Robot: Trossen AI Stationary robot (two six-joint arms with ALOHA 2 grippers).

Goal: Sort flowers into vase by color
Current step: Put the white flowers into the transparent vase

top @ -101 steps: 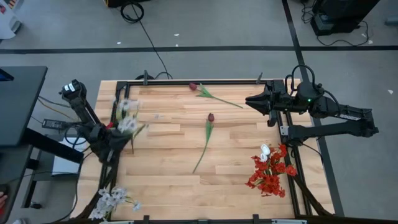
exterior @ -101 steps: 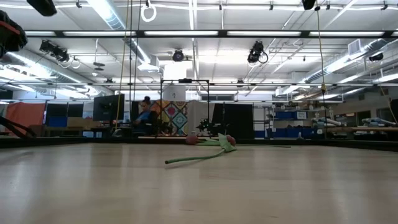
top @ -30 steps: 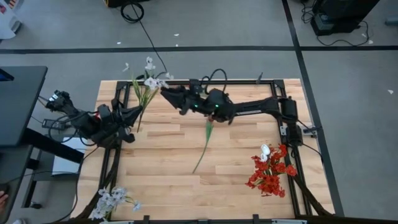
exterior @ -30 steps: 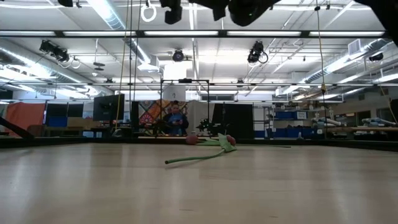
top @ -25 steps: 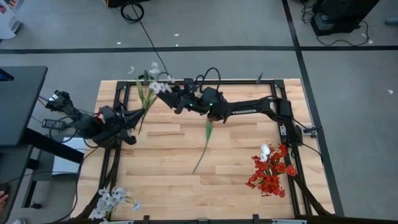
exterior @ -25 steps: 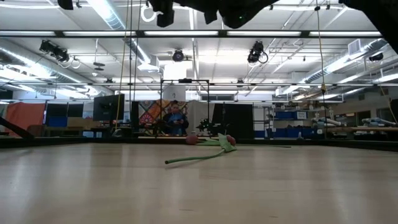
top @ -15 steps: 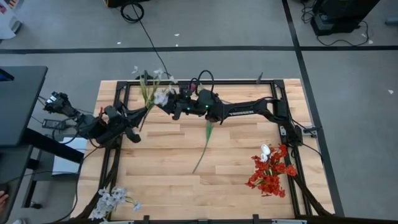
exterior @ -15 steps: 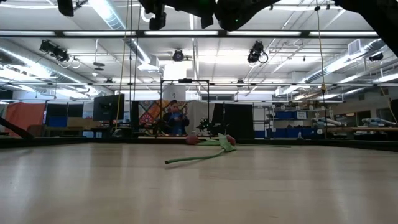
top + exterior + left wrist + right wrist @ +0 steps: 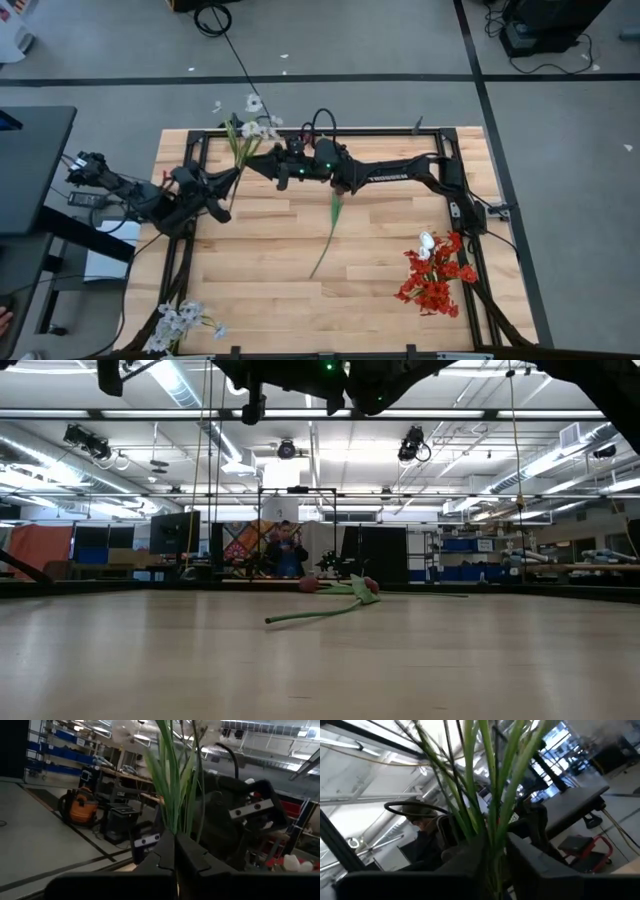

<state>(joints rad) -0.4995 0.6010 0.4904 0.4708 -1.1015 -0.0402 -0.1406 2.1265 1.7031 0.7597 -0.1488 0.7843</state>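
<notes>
White blossom spray (image 9: 250, 125) up in the air, gripped from one side.
Pinched tight at the green stems by the left gripper (image 9: 234, 173) and not yet squeezed by the right gripper (image 9: 248, 160), over the far left of the wooden table (image 9: 270, 290). Maroon tulip (image 9: 332, 222) flat mid-table; red flowers (image 9: 432, 280) near right.

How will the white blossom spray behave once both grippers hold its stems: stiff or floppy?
Probably light and springy: the white blossom spray stands clear of the left gripper. Thin stems splay apart above the right gripper, so they may slip.
</notes>
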